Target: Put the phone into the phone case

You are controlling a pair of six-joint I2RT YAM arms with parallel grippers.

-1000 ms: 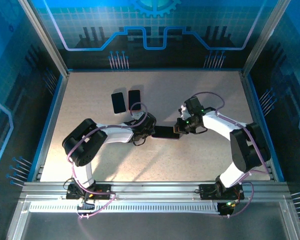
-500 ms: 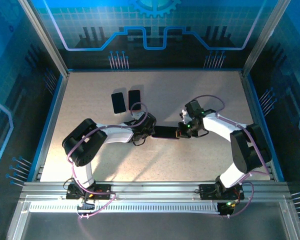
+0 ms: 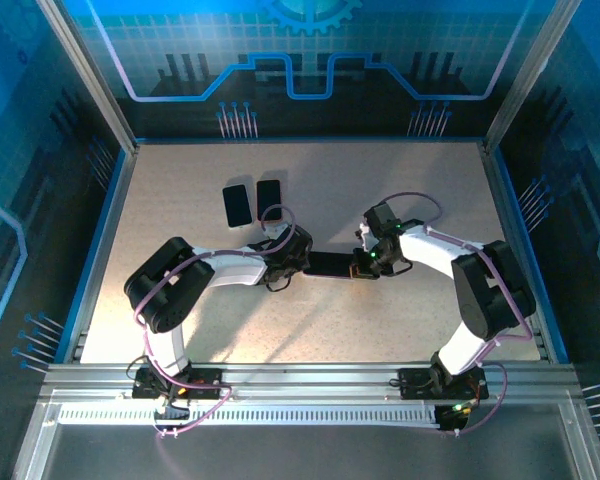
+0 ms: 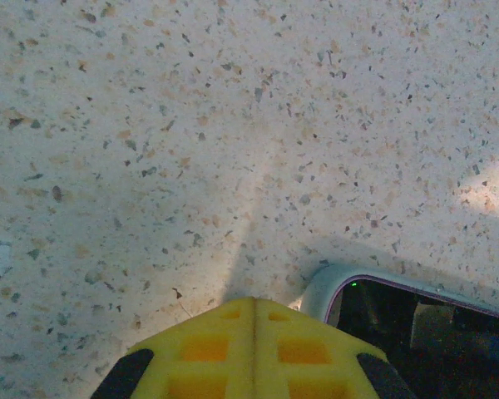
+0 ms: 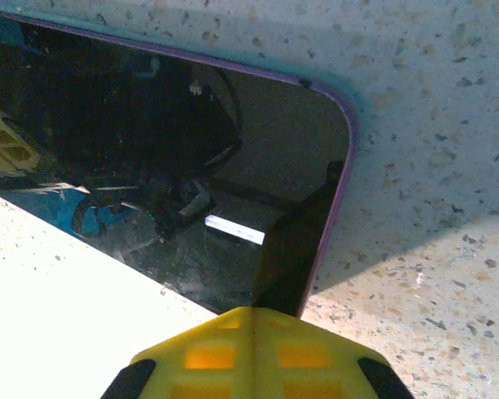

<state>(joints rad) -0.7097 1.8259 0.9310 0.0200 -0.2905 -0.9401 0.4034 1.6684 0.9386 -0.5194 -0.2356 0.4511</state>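
The phone (image 3: pixel 330 265) is lying flat near the middle of the table (image 3: pixel 180 165), glossy screen up, its purple edge showing in the right wrist view (image 5: pixel 337 179). The left gripper (image 3: pixel 302 258) is sitting at the phone's 9 o'clock end, jaws clenched on nothing (image 4: pixel 254 332). The right gripper (image 3: pixel 361 264) is sitting at the 3 o'clock end, jaws likewise clenched and empty (image 5: pixel 251 332). Two dark flat slabs (image 3: pixel 237 205) (image 3: pixel 269 198) are lying side by side toward 11 o'clock.

Right wrist view crops the phone (image 5: pixel 150 166) at left.
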